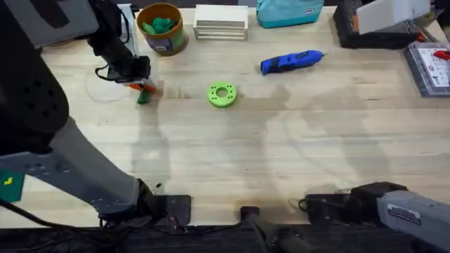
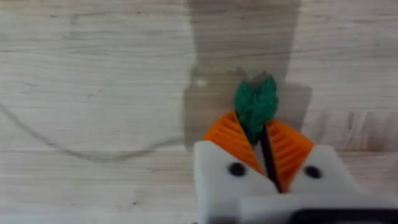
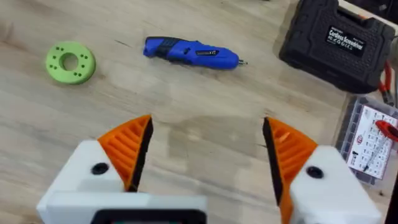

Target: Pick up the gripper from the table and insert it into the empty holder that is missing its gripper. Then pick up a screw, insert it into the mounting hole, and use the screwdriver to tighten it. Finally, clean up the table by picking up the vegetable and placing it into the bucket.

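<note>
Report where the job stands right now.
Looks done: nothing here confirms the insert or screw steps; the screwdriver lies loose on the table. In hand: the left gripper is shut on the vegetable, low over the table near the bucket. Left: drop it in the bucket. The right gripper is open, holding nothing.

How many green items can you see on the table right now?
4: the vegetable pinched in the left pincer, the lime ring mid-table, green stuff inside the bucket, and a dark green item at the table's left edge. More may lie hidden in the bucket.
</note>
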Motion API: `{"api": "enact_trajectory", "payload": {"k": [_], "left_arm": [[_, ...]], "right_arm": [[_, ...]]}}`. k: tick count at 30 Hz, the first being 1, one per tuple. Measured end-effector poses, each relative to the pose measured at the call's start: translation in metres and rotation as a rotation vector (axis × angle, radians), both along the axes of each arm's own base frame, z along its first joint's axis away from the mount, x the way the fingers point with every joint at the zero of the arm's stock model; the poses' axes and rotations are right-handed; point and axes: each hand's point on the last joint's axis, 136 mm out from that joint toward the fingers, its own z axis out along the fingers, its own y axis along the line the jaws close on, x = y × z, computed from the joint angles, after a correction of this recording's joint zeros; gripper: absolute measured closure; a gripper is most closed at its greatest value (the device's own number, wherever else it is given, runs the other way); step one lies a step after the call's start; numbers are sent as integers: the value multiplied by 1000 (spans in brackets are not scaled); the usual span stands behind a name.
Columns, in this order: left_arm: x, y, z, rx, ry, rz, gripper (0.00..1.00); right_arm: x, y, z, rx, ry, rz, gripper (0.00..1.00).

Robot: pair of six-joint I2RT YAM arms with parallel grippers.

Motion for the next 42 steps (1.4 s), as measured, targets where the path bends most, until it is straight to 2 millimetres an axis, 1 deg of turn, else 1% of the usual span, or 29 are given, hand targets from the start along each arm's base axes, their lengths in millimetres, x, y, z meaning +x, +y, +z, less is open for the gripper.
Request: {"api": "enact_trajectory", "payload": {"k": [1, 2, 3, 10, 14, 17, 19, 22, 25, 29, 31, 33, 36, 39, 42], "left_arm": [[0, -1, 0, -4, -1, -1, 940], [0, -1, 0, -4, -2, -1, 980], [1, -1, 0, -4, -2, -1, 991], [0, -1, 0, -5, -1, -1, 994], [-8, -4, 2, -19, 36, -1, 995], [-9, -7, 9, -37, 46, -2, 995], [-7, -8, 19, -44, 33, -3, 995], [0, -10, 48, -55, -25, -9, 995], [10, -14, 92, -61, -138, -33, 995], [30, -18, 157, -59, -335, -73, 995], [39, -20, 182, -61, -419, -88, 995], [52, -22, 203, -66, -505, -106, 995], [72, -24, 220, -72, -608, -129, 995], [88, -23, 228, -70, -679, -142, 995], [105, -22, 231, -68, -733, -153, 995]], "right_arm": [[0, 0, 0, 0, 0, 0, 11], [0, 0, 0, 0, 0, 0, 11], [0, 0, 0, 0, 0, 0, 11], [0, 0, 0, 0, 0, 0, 11], [0, 0, 0, 0, 0, 0, 10], [0, 0, 0, 0, 0, 0, 10], [0, 0, 0, 0, 0, 0, 11], [0, 0, 0, 0, 0, 0, 10], [0, 0, 0, 0, 0, 0, 11], [0, 0, 0, 0, 0, 0, 10], [0, 0, 0, 0, 0, 0, 10], [0, 0, 0, 0, 0, 0, 10], [0, 0, 0, 0, 0, 0, 10], [0, 0, 0, 0, 0, 0, 10], [0, 0, 0, 0, 0, 0, 10]]}}
